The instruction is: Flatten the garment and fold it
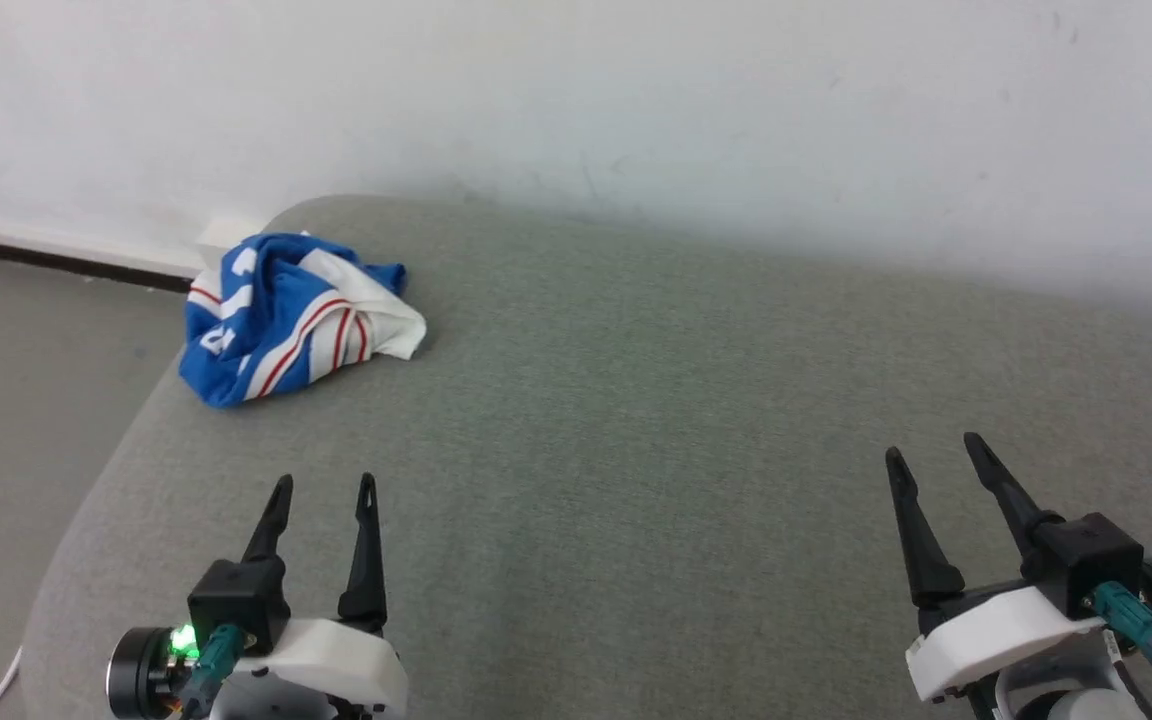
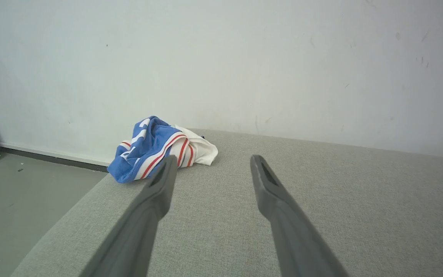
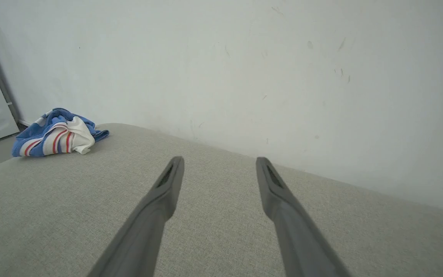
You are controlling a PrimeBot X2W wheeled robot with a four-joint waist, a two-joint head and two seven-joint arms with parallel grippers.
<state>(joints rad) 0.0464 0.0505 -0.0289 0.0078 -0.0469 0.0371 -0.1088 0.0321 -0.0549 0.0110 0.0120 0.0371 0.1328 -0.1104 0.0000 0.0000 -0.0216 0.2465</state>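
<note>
While the garment (image 1: 291, 315) sits crumpled upper left of the frame on the grey tabletop (image 1: 636, 420), left end effector (image 1: 324, 485) gapes wide lower left, empty; right end effector (image 1: 934, 447) lower right, same.

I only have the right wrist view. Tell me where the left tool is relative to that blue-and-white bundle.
Observer: The left tool hangs open over the grey padded surface, on the robot's side of the garment and apart from it.
Operator: Describe the side of the garment I cannot see.
Observer: Its left side is crumpled blue fabric with parts of white lettering.
Operator: Name the nearer tool.
Observer: The left one. The right tool, also open, is far off to the right.
</note>
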